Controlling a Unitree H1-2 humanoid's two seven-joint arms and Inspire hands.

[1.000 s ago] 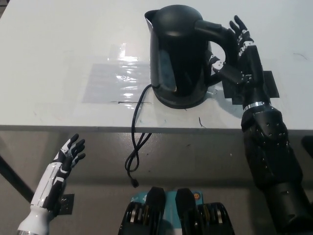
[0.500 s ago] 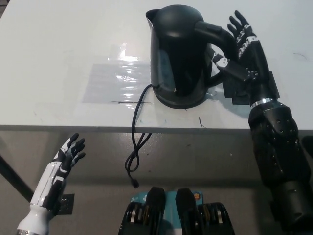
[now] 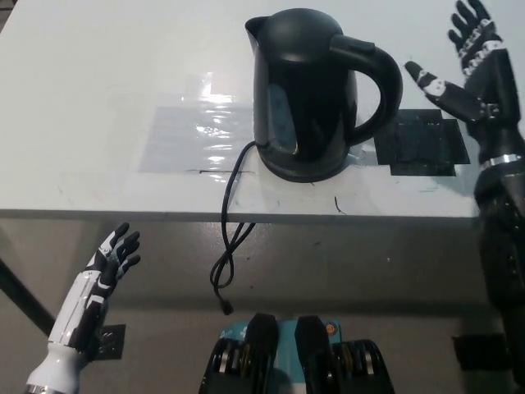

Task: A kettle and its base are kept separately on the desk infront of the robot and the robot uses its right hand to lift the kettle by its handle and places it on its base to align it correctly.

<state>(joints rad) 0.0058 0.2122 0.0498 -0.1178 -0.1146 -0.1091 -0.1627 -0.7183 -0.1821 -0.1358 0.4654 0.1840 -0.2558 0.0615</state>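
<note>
Now we see the right hand [image 3: 469, 67] clear of the kettle [image 3: 308, 90]: a second ago it sat against the handle [image 3: 379, 82], half a second ago its fingers were already loosening there, and at this moment it hangs well to the right of the handle, fingers spread wide and holding nothing. The kettle has not shifted through any of this. It stands upright on the tabletop [image 3: 98, 98], spout toward the far left, seated on its base [image 3: 305, 168], whose rim shows as a dark ring under the body, and the cord [image 3: 228, 238] runs from that ring over the tabletop's front edge and hangs below it. From this steep angle we cannot tell whether the kettle is fully seated and centred on the base, though no tilt shows. We judge that the placing is done and the hand is pulling away, so what remains is only to bring the arm back without brushing the handle. Just right of the kettle a black patch [image 3: 422, 144] lies flat on the tabletop, and a clear taped sheet [image 3: 197, 131] lies to its left. Our left hand [image 3: 105, 264] rests low at the lower left, below the tabletop edge, fingers apart and empty.
</note>
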